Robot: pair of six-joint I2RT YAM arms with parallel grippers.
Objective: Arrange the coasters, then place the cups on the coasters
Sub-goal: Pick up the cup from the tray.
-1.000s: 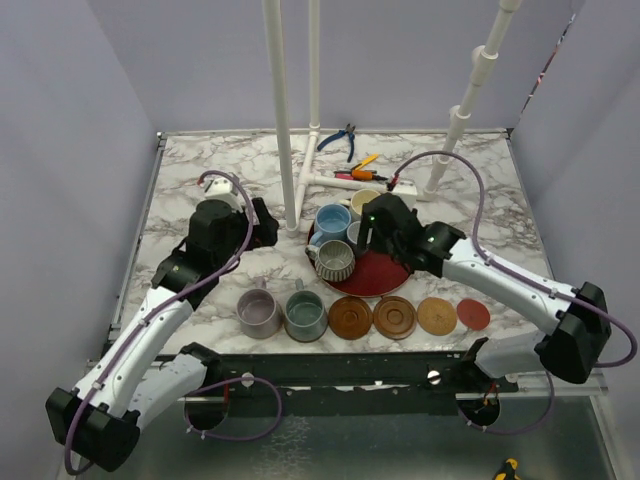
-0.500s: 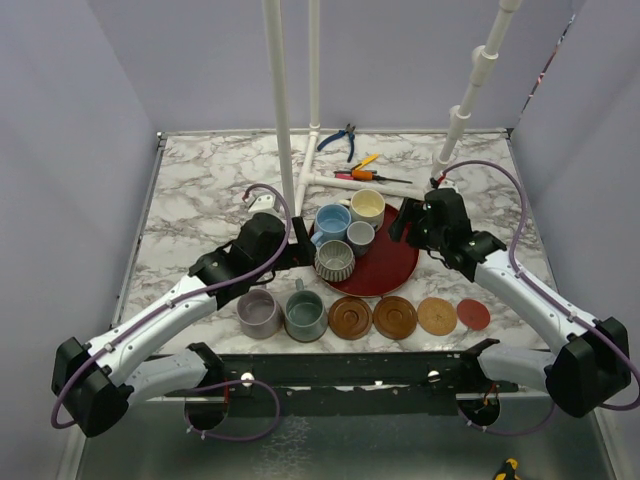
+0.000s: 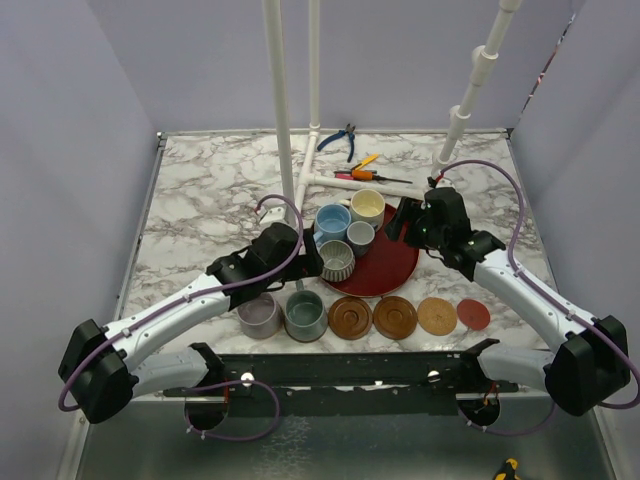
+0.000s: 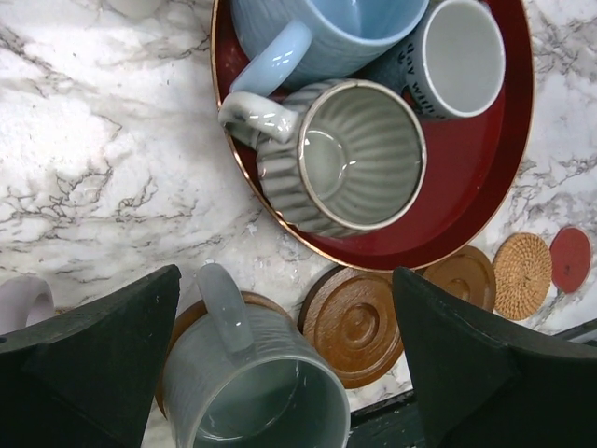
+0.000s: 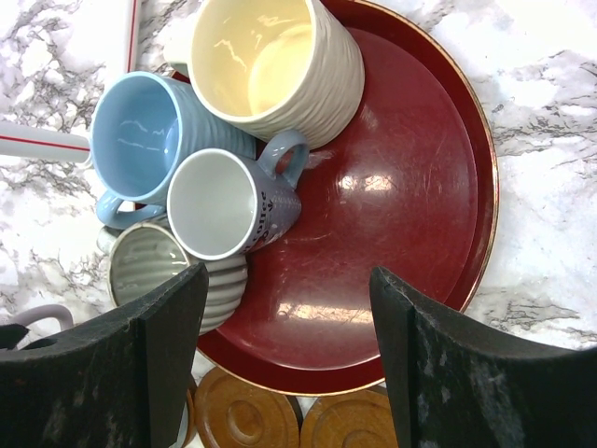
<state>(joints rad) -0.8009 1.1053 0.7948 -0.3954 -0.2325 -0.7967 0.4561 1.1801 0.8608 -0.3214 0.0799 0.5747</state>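
Four cups stand on the red tray point(image 3: 392, 272): ribbed point(image 3: 336, 260), light blue point(image 3: 332, 219), cream-yellow point(image 3: 367, 205) and small pale grey point(image 3: 360, 236). The lavender cup point(image 3: 258, 314) and the grey-green cup point(image 3: 305, 314) stand in the front row, the grey-green cup point(image 4: 252, 383) on a brown coaster point(image 4: 183, 315). Right of them lie bare coasters: two brown point(image 3: 350, 316) point(image 3: 394, 317), tan point(image 3: 437, 316), reddish point(image 3: 473, 314). My left gripper point(image 3: 314, 264) point(image 4: 284, 373) hangs open beside the ribbed cup point(image 4: 359, 154). My right gripper point(image 3: 398, 222) point(image 5: 289, 355) is open over the tray point(image 5: 410, 187), holding nothing.
White pipe stands point(image 3: 283, 120) rise behind the tray. Pliers point(image 3: 342, 138) and small tools point(image 3: 364, 168) lie at the back of the marble table point(image 3: 200, 190). A black rail point(image 3: 340, 372) runs along the near edge, just below the coaster row.
My left arm has swung right and back toward me, from the open table to the ribbed cup's side. My right gripper has drawn back from the cups to the tray's right edge.
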